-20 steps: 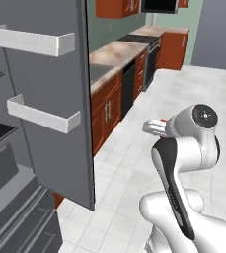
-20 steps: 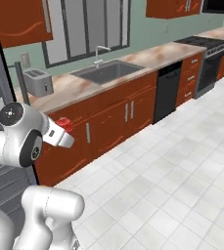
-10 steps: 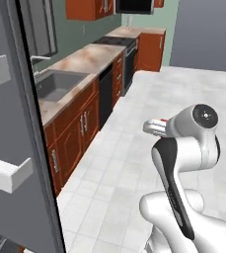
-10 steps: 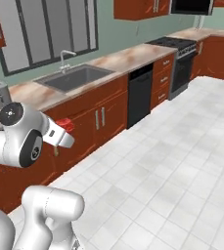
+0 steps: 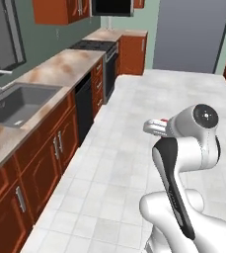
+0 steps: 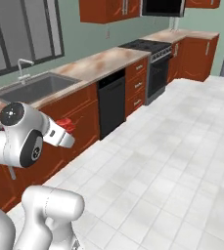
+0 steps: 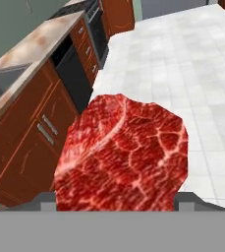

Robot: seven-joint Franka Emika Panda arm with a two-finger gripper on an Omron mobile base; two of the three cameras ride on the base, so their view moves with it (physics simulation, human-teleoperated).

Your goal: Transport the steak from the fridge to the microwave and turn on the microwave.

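Hand [image 7: 115,209] clamped on steak [image 7: 121,155], carried ahead of hand above floor. Microwave [image 6: 162,7] far ahead, above stove [image 6: 147,46]. Keep grip firm, hand level; drive base smoothly toward stove.

left base view: from behind the white arm's left, looking forward and down along the marbled tan worktop [image 5: 60,64] and pale tiled floor [image 5: 129,143].
right base view: from behind its right, same worktop [image 6: 108,58], floor.
hand view: very close behind the marbled red steak [image 7: 124,152], above that floor.
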